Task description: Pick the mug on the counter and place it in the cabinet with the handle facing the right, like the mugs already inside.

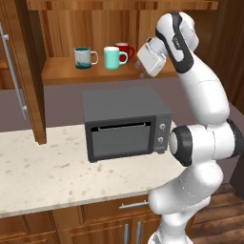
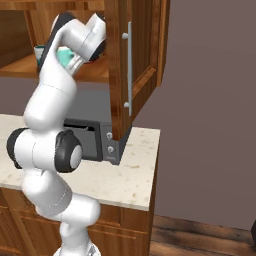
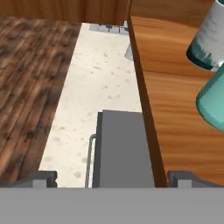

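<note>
The mint-turquoise mug [image 1: 114,58] stands upright on the cabinet shelf [image 1: 62,71], its handle [image 1: 124,58] pointing right. The red mug [image 1: 126,49] is just behind it and the white mug with the teal pattern [image 1: 83,57] is to its left. My gripper [image 1: 139,67] hovers open and empty a short way to the right of the mint mug, not touching it. In the hand view, the mint mug [image 3: 214,103] and the patterned mug [image 3: 210,39] sit at the right edge on the shelf [image 3: 183,100]. The right base view has the mint mug [image 2: 64,56] partly hidden behind my arm.
A dark grey microwave [image 1: 124,124] sits on the speckled counter [image 1: 43,171] right under the shelf, its top [image 3: 122,148] below my hand. The cabinet doors stand open at the left [image 1: 21,71] and right [image 2: 132,65]. Wooden floor lies beyond the counter edge [image 3: 30,78].
</note>
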